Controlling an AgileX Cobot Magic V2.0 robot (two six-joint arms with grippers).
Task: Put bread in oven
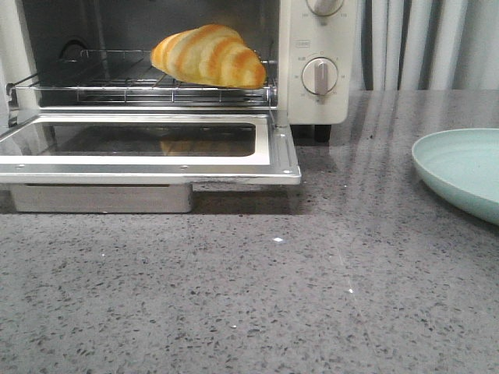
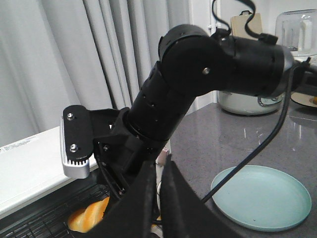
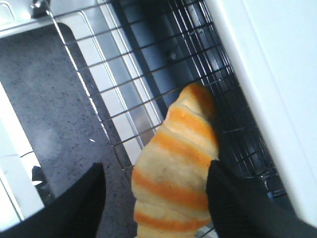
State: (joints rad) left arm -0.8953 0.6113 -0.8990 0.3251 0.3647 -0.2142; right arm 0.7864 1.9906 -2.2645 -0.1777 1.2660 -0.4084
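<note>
The bread, golden-orange with pale stripes, lies on the wire rack inside the cream-white oven. The oven's glass door is folded down flat. No gripper shows in the front view. In the right wrist view my right gripper is open, with a finger on each side of the bread above the rack. One finger is close against the bread and the other stands clear of it. My left gripper is shut and empty, held high behind the right arm. The bread shows below.
A pale green plate sits on the grey stone counter at the right, also in the left wrist view. The oven dials are right of the opening. Curtains hang behind. A white pot stands far back.
</note>
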